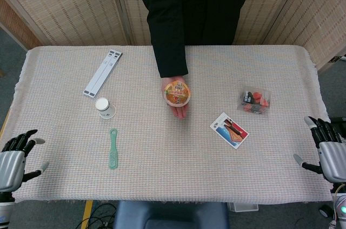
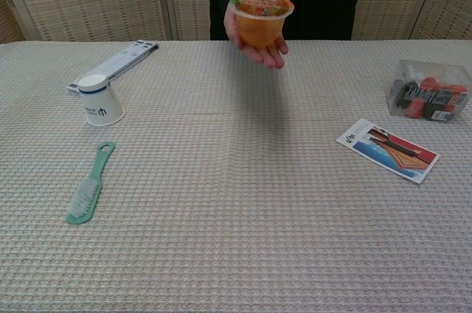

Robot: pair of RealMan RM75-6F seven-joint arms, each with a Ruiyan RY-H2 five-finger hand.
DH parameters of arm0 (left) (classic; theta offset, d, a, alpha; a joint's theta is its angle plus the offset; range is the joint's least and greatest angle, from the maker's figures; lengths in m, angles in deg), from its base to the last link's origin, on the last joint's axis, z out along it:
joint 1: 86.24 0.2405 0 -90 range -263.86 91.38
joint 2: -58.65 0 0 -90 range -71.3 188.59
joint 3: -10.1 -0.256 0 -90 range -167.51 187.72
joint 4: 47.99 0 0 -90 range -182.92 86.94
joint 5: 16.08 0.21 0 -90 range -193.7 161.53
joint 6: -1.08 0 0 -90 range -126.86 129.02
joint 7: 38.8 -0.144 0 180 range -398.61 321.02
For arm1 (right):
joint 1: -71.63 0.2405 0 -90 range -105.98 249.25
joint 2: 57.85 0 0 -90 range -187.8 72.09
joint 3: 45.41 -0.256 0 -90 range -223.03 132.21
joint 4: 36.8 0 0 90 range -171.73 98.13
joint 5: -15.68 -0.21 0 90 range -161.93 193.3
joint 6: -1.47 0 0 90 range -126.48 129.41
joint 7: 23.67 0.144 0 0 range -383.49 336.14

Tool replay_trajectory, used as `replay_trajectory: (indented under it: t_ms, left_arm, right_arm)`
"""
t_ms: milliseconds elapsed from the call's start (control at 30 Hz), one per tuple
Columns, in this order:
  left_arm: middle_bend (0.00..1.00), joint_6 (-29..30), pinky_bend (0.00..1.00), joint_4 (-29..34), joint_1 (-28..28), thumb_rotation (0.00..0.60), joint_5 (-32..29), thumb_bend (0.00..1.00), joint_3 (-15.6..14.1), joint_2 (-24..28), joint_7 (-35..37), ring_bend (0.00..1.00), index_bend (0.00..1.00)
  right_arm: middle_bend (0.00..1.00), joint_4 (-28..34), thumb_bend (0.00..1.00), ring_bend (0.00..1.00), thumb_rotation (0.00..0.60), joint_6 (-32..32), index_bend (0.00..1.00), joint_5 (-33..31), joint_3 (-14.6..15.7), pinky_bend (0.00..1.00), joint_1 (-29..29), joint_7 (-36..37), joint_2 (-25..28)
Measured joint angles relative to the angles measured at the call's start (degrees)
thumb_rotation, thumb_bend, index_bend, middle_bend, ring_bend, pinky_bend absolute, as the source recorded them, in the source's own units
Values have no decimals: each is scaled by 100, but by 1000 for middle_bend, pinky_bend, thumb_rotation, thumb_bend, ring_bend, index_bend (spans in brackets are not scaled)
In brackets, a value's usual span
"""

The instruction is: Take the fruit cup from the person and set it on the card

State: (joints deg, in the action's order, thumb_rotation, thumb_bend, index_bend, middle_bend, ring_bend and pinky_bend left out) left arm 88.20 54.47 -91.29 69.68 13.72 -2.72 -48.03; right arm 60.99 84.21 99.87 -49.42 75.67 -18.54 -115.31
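A person in black stands at the far side and holds out an orange fruit cup (image 1: 177,93) (image 2: 260,18) on an upturned palm above the table's middle. The card (image 1: 229,130) (image 2: 388,149), white with a red and blue picture, lies flat to the right of the cup. My left hand (image 1: 15,156) hovers at the near left table edge, fingers spread, holding nothing. My right hand (image 1: 330,149) is at the near right edge, fingers apart and empty. Neither hand shows in the chest view.
An upturned white paper cup (image 1: 105,108) (image 2: 100,100), a green brush (image 1: 113,148) (image 2: 91,183) and a long flat white box (image 1: 102,72) (image 2: 113,65) lie on the left. A clear box of red and black pieces (image 1: 254,101) (image 2: 429,91) sits beyond the card.
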Motion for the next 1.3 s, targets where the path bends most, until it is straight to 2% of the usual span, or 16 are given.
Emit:
replay_trajectory:
  t_ms: [433, 667, 967, 1100, 1300]
  left_arm:
    - [195, -10, 239, 0, 1, 600, -18, 220, -8, -15, -12, 201, 369]
    - [195, 15, 239, 2, 24, 600, 5, 220, -30, -15, -1, 201, 369]
    - [195, 96, 239, 7, 106, 600, 21, 220, -78, -1, 18, 201, 369]
    - [196, 147, 240, 1, 155, 600, 24, 220, -97, 33, 42, 201, 369]
    - [195, 207, 239, -7, 224, 600, 31, 220, -128, 59, 83, 201, 369]
  right_arm:
    - [59, 66, 207, 0, 600, -63, 0, 102, -25, 0, 112, 3, 45]
    - [81, 250, 207, 0, 600, -430, 0, 324, -184, 0, 576, -82, 95]
    - [80, 621, 207, 0, 600, -1896, 0, 253, -704, 5, 1906, -175, 177]
    - [68, 641, 207, 0, 600, -2799, 0, -234, -1070, 5, 2742, -288, 74]
    - [55, 436, 207, 0, 600, -3685, 0, -1162, -1507, 5, 3830, -649, -308]
